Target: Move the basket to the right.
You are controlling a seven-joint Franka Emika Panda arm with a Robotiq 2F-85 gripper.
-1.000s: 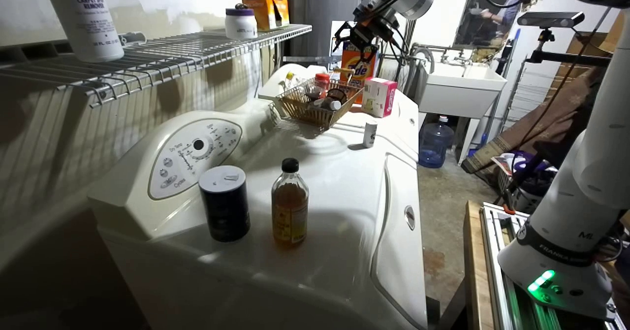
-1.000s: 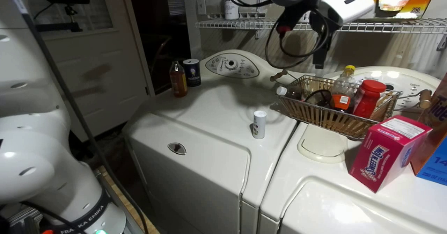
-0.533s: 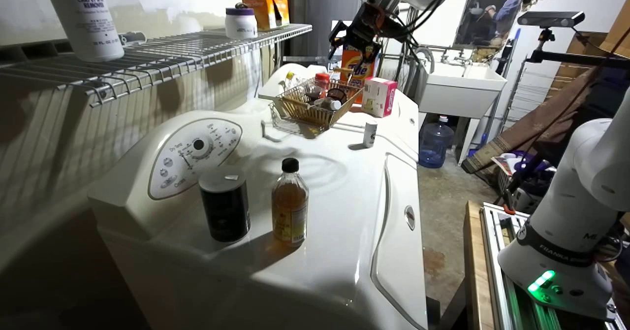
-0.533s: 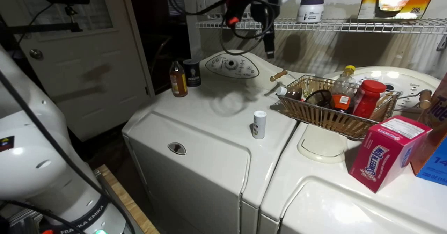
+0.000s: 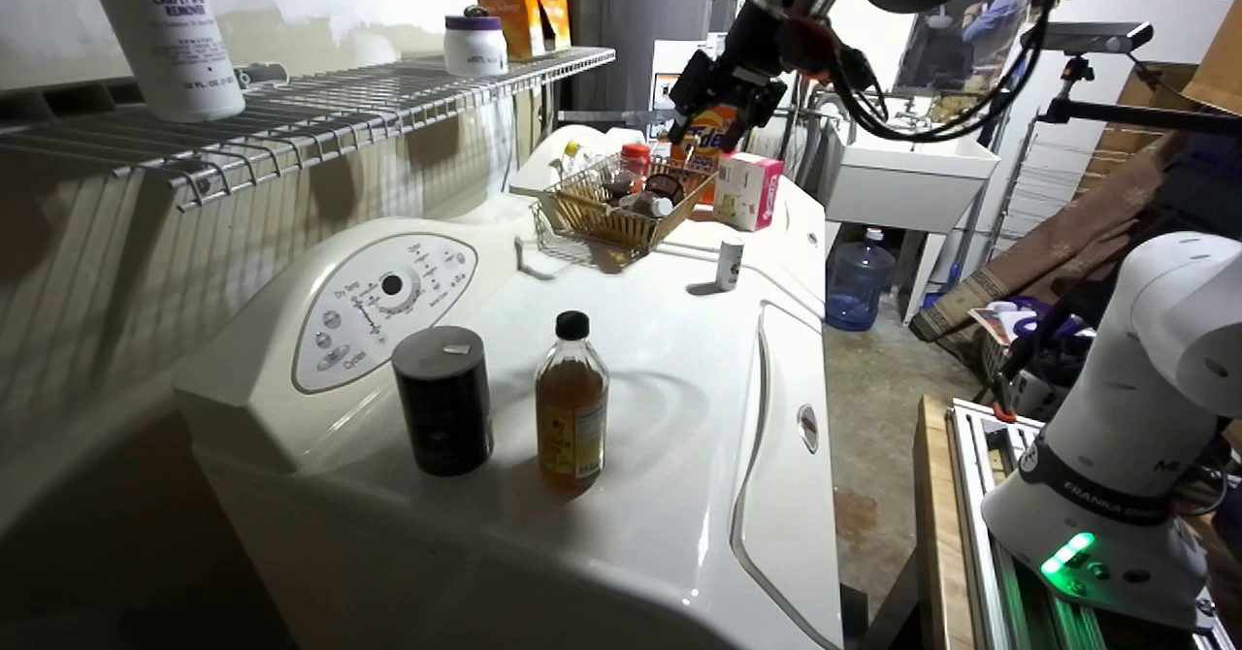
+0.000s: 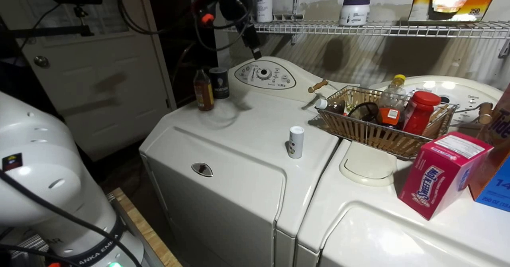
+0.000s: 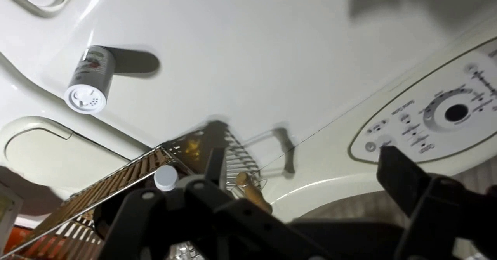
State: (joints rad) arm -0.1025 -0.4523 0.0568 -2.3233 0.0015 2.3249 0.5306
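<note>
Currently see the tool (image 7: pixel 301 150) released, with fingers (image 7: pixel 400 178) spread wide apart in the wrist view. In an exterior view, see it hanging above the surface (image 6: pixel 247 135), left of the basket (image 6: pixel 374 136) and apart from it. Find the basket upright at the far right there, with one wooden handle (image 6: pixel 318 86) sticking out at the left end and another at the right. Inside, make out a red container (image 6: pixel 418 117), a clear bottle (image 6: pixel 391 105) with a yellow cap, a dark bottle (image 6: pixel 336 106) tilted with white cap toward the left, and a dark rounded item (image 6: pixel 368 110) too obscured to name. Left of the basket and nearer, see a small white cylinder (image 6: pixel 295 142) standing upright. At the right, nearer than the basket, see a pink box (image 6: pixel 432 187); cannot tell whether touching. Partly cut off at the right edge, notice an orange Tide box (image 6: pixel 488 161). Toward the far left, see an amber bottle (image 6: pixel 204 93) just beside a dark can (image 6: pixel 220 85), both upright. Above, at the far side, note a wire shelf (image 6: pixel 390 30) carrying a white jar (image 6: pixel 354 12) with a purple lid and an orange package (image 6: pixel 454 0). In an exterior view, find the arm (image 5: pixel 1116 407) standing at the right and a white sink (image 5: pixel 902 184) at the far end.
</note>
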